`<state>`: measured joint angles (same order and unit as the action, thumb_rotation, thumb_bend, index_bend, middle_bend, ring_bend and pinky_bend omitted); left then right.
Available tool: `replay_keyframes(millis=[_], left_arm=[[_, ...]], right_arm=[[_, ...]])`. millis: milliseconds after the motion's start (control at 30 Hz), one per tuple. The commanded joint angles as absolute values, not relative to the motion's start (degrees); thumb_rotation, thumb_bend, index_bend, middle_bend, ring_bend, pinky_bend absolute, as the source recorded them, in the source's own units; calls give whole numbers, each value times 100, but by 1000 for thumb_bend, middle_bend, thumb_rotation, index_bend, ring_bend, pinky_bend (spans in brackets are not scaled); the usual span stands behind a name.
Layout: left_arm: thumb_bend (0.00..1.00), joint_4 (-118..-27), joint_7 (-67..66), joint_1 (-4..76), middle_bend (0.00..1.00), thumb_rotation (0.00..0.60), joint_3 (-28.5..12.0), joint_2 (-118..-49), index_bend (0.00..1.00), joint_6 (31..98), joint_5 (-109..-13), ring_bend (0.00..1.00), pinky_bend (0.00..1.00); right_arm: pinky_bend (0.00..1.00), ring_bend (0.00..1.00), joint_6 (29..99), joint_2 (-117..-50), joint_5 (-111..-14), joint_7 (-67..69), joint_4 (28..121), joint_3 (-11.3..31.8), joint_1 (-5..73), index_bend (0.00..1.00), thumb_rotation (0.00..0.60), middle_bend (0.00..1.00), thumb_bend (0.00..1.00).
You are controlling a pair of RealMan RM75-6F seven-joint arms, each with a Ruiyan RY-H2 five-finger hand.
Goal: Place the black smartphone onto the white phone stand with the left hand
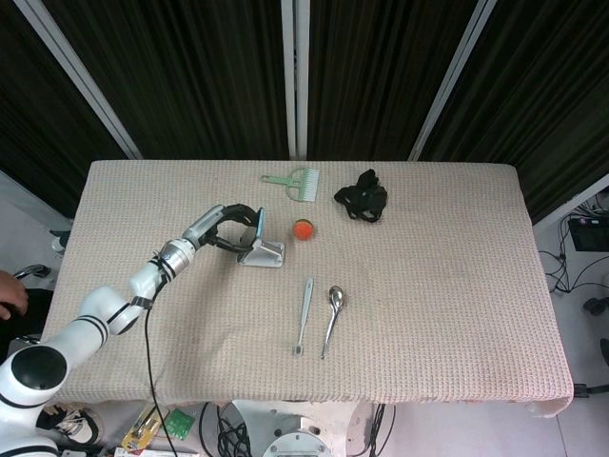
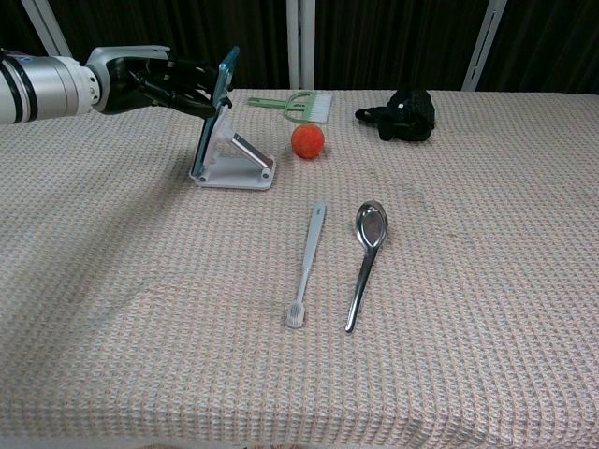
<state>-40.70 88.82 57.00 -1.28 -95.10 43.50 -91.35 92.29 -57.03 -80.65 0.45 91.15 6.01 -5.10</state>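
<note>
The black smartphone (image 2: 211, 110), in a teal-edged case and seen edge-on, leans against the left face of the white phone stand (image 2: 240, 166), with its lower end down at the stand's base. My left hand (image 2: 161, 79) reaches in from the left and grips the phone's upper part, fingers around its side edges. From the head view, the left hand (image 1: 231, 225) sits just left of the smartphone (image 1: 257, 227), which is above the phone stand (image 1: 264, 254). Neither view shows the right hand.
An orange ball (image 2: 307, 140) lies right of the stand. Behind it are a green brush (image 2: 298, 104) and a black bundle (image 2: 402, 113). A toothbrush (image 2: 308, 263) and a metal spoon (image 2: 365, 257) lie nearer the table's front.
</note>
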Motion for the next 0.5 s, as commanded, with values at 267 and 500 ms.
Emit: replay_keyframes(millis=[267,500], left_arm=[[379,-4016,8803,5630,705,600,-149,-9603,599,4397,-8947,302,213],[379,-4045,8646,5614,702,600,-236,-9654,597,4434,-8817,302,213]], right_arm=[[0,0,9211,-5691,-8055,13,9134,602,-506,0,600,0,231],[0,0,9190,-5676,-8036,-3,9157,597,-509,0,600,0,231]])
